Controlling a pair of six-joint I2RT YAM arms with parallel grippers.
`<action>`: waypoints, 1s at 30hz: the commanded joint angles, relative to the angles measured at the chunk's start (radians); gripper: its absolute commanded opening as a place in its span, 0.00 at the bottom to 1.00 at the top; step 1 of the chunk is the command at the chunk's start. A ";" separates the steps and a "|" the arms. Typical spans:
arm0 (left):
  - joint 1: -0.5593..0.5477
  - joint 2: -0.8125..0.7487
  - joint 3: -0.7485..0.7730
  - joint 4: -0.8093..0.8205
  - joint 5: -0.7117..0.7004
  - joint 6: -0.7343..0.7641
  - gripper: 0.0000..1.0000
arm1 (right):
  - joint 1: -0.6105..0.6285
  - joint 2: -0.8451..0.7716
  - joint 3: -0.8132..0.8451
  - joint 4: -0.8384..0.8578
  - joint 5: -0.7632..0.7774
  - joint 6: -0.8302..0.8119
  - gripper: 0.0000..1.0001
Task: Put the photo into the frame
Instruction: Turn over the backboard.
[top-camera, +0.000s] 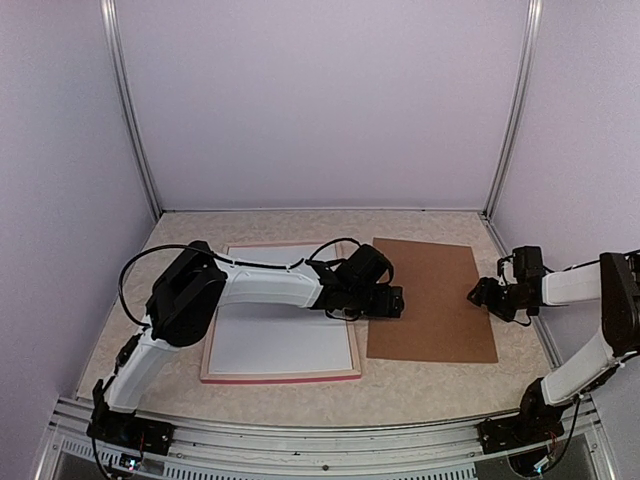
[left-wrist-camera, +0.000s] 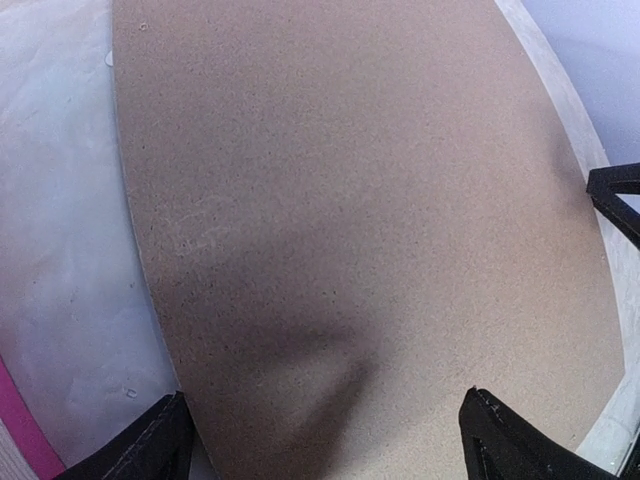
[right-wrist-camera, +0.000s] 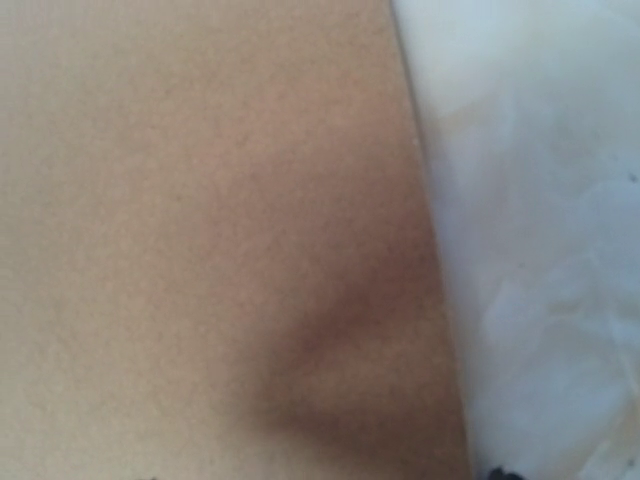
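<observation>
The frame (top-camera: 281, 377) lies face down left of centre, pale wood back up, with a pink-red strip along its near edge. Inside it lies the photo (top-camera: 285, 335), plain white back up. My left gripper (top-camera: 388, 301) reaches across the frame and hovers over the left edge of the brown backing board (top-camera: 432, 300). In the left wrist view its fingertips (left-wrist-camera: 165, 435) stand wide apart over the board (left-wrist-camera: 350, 200), with nothing between them. My right gripper (top-camera: 488, 298) sits at the board's right edge, jaws apart. The right wrist view is a close blur of board (right-wrist-camera: 200, 230).
The brown board lies flat just right of the frame. Pale speckled table (top-camera: 430, 385) surrounds both. White walls and metal posts (top-camera: 508, 110) close the back and sides. A sliver of the frame's pink edge (left-wrist-camera: 20, 430) shows in the left wrist view.
</observation>
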 joint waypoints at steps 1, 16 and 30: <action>-0.027 -0.032 -0.108 0.036 0.141 -0.072 0.91 | 0.009 -0.020 -0.022 -0.029 -0.193 0.059 0.67; -0.027 -0.079 -0.137 0.065 0.155 -0.074 0.93 | 0.011 -0.227 0.077 -0.132 -0.481 0.114 0.53; -0.014 -0.147 -0.204 0.120 0.163 -0.072 0.94 | 0.121 -0.365 0.158 -0.180 -0.609 0.199 0.47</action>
